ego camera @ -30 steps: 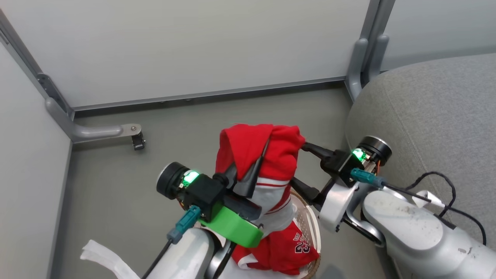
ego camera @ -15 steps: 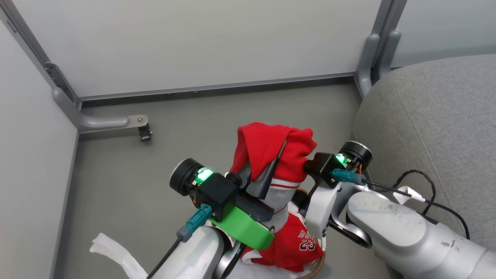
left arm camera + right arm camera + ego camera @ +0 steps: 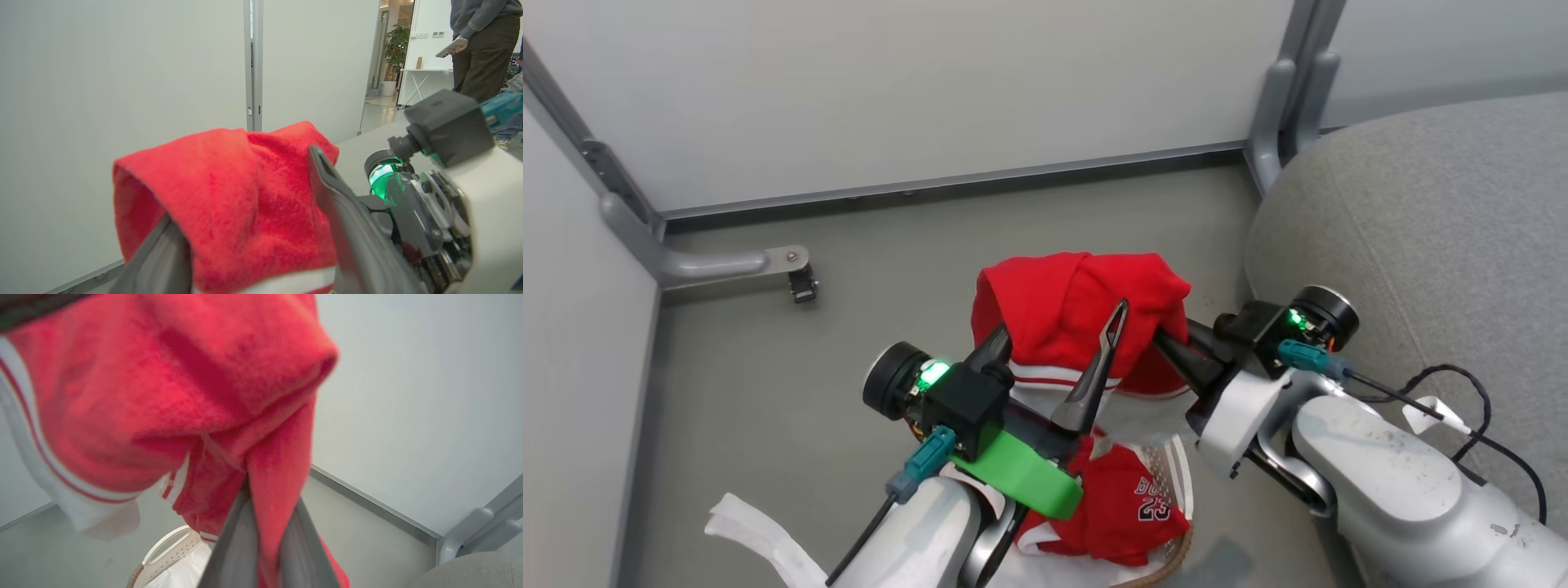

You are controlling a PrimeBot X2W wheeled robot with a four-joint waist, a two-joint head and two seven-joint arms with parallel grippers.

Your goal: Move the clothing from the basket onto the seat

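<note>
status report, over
Left gripper open, one finger under red garment. Right gripper shut on it, held above basket. Number 23 jersey in basket. Nothing seen blocking seat.

Red white-striped garment [image 3: 1078, 306] hangs above the basket [image 3: 1174, 471] holding a number-23 jersey [image 3: 1127, 510], beside the grey seat [image 3: 1421, 212].

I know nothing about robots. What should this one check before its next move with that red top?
1. Right gripper holds the red garment: ok, jaws shut on a fold.
2. Left gripper open: ok, jaws wide apart.
3. Garment free of the left gripper: not ok, cloth drapes over one finger.
4. Garment lifted out of the basket: cannot tell, its lower end is hidden.
5. Seat within reach: probably ok, it lies just right of the right arm.
6. Basket emptied: not ok, the 23 jersey lies inside.
</note>
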